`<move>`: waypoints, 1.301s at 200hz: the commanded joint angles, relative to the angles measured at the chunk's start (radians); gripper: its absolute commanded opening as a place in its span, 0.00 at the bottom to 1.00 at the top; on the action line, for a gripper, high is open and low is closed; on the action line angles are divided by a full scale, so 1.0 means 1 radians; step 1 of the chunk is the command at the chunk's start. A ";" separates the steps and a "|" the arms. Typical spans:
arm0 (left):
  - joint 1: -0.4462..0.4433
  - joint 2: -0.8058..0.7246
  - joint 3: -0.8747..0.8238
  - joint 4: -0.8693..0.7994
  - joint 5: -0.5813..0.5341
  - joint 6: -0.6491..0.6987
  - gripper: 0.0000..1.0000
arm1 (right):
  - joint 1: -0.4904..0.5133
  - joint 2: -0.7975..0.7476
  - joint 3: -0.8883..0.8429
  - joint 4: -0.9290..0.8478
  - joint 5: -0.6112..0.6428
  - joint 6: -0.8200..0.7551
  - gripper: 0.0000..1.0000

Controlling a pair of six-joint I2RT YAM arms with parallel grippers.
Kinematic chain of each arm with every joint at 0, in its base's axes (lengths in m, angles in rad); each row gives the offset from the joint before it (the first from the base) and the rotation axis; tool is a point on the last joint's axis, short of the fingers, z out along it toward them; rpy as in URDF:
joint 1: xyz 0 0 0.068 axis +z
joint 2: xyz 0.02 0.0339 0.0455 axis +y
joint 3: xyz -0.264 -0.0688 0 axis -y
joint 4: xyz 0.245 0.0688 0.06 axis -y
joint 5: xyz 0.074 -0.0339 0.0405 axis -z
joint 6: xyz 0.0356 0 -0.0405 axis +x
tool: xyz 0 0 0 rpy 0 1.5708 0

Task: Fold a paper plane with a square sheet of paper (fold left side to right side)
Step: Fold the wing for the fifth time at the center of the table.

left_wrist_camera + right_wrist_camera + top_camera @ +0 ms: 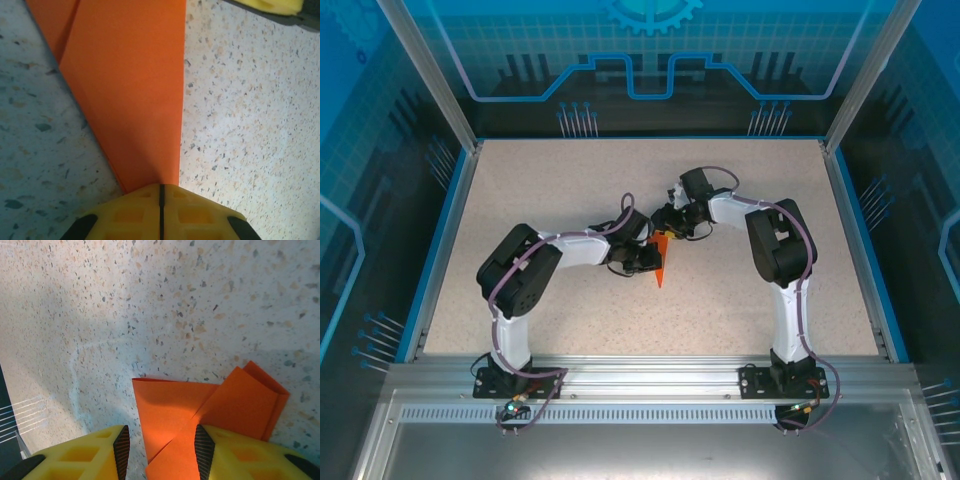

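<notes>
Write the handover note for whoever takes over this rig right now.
Left gripper: shut, fingertips set on the narrow end of the orange paper, apparently pressing it flat.
Right gripper: open, fingers apart over the paper's other end, where the flaps overlap.
Paper: lying mid-table, between the two grippers.
Done: folded into a narrow pointed shape with layered flaps.
Left: probably sharpening the creases and any last fold, then letting go. I cannot tell whether the plane is finished.

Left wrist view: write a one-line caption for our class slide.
Left tool, shut, presses on the narrow end of the folded orange paper plane over the speckled table.
</notes>
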 commanded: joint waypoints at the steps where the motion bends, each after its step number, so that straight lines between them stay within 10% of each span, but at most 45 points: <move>1: -0.074 -0.034 -0.091 -0.081 0.075 0.041 0.10 | 0.016 0.054 -0.012 -0.108 0.049 0.006 0.44; 67: -0.065 -0.222 -0.086 -0.027 0.060 0.042 0.10 | 0.019 0.053 -0.016 -0.101 0.047 0.011 0.44; 260: -0.044 -0.001 -0.048 0.093 -0.016 0.119 0.09 | 0.022 0.049 -0.009 -0.105 0.046 0.009 0.44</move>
